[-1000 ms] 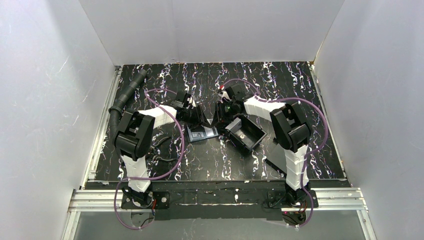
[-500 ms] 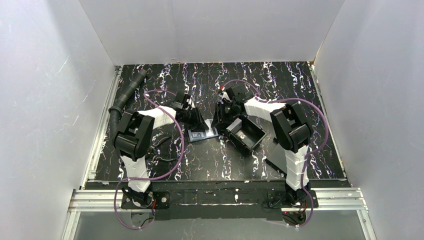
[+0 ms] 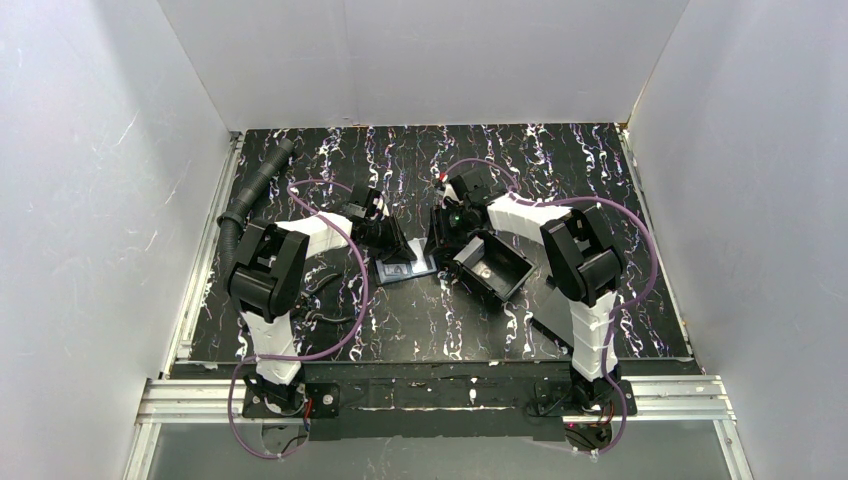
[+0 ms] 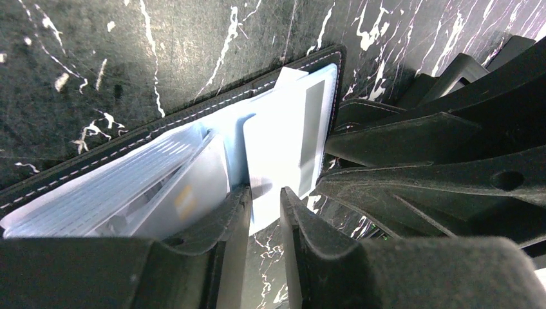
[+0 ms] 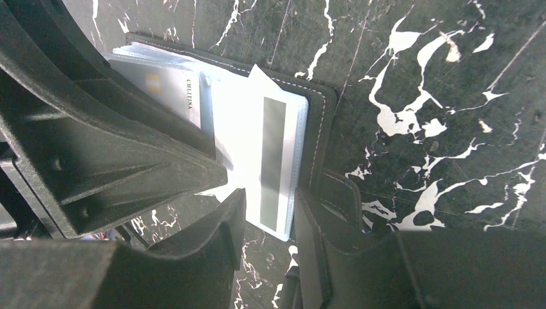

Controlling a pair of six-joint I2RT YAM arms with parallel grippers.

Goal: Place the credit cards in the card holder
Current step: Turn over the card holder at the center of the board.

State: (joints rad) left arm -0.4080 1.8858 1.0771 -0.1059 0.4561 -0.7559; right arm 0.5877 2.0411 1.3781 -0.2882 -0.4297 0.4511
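The card holder lies open on the table, black outside and pale blue inside, with clear sleeves. A white card with a grey stripe lies on its right half, partly in a sleeve; it also shows in the left wrist view. A card with a gold chip sits in a sleeve on the other half. My left gripper is slightly open, one finger resting on the sleeves. My right gripper is open, its fingers either side of the striped card's near end.
A black rimmed tray stands tilted just right of the holder, against the right arm. A black ribbed hose runs along the table's left edge. A flat grey slab lies near the right arm's base.
Both grippers have stayed nearly in place over the open holder. The holder and the tray have barely shifted.
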